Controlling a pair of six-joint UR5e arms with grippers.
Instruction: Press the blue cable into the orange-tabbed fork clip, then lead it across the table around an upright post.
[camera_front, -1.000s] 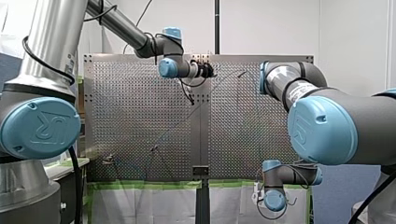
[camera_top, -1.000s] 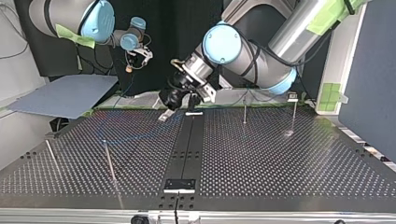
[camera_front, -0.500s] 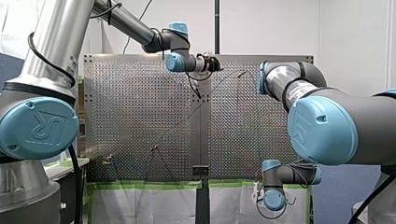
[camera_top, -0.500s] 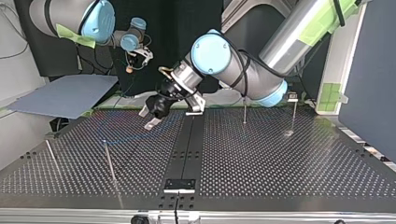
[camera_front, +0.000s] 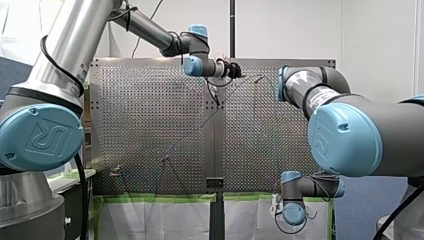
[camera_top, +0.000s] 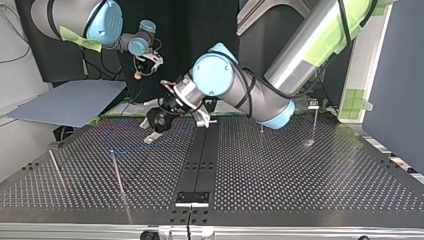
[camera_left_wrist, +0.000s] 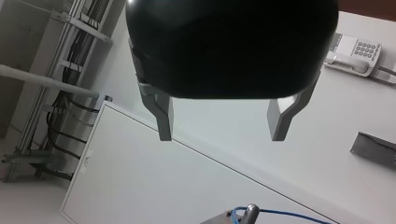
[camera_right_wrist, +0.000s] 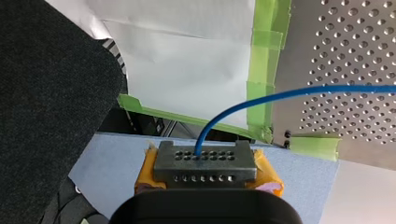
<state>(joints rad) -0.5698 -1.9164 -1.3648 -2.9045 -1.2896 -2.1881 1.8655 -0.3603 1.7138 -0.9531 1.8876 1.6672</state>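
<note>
My right gripper (camera_right_wrist: 204, 158) clamps the blue cable (camera_right_wrist: 345, 87), which leads away ahead of it. My left gripper (camera_left_wrist: 221, 136), jaws apart and empty, has the cable's run ahead of it.

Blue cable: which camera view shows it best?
The right wrist view: the blue cable leaves my right gripper and arcs clearly toward the perforated table. The top view shows only a faint blue trace on the table, the left wrist view a short stretch, the front view hardly anything.
</note>
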